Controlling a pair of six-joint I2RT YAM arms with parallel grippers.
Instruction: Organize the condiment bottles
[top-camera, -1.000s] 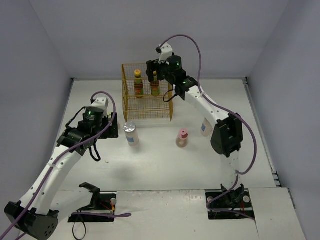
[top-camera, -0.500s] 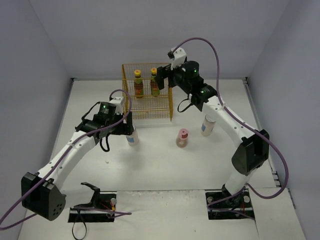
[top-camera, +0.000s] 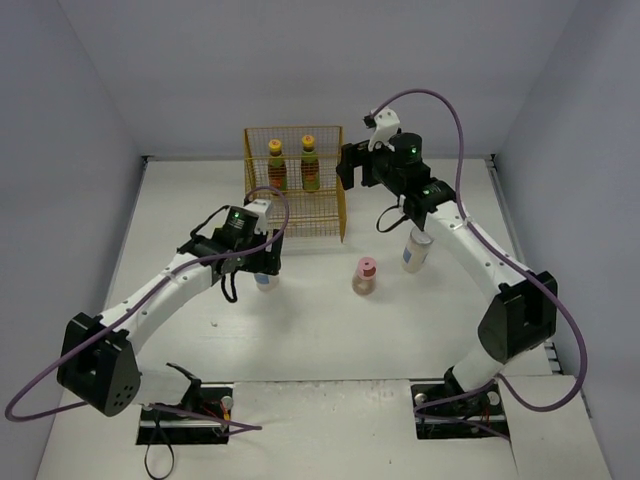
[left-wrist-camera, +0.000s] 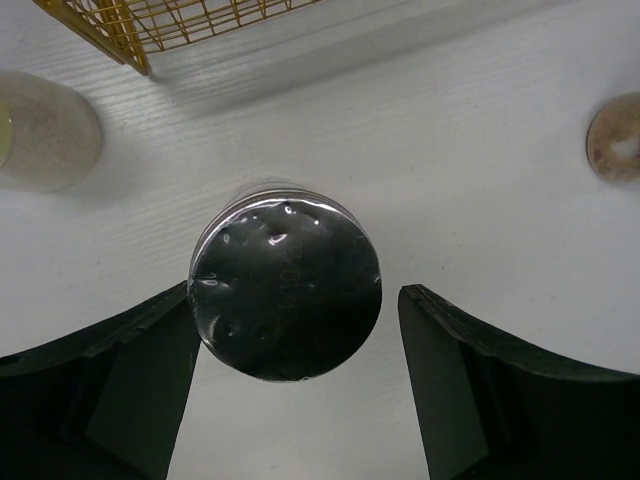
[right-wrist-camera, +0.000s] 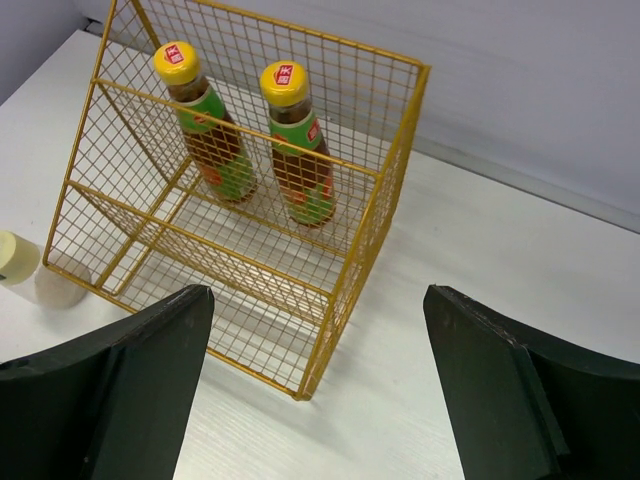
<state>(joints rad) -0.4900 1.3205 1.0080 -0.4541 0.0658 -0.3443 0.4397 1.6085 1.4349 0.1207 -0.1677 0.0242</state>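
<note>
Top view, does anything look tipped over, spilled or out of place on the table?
Nothing stands out. The two dark bottles stand upright in the yellow rack; the silver-lidded jar and the pink-capped bottle stand upright on the table. No spill shows.

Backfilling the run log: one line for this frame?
left gripper: open over silver-lidded jar | right gripper: open, empty, facing wire rack holding two yellow-capped bottles | pink-capped bottle: on table
</note>
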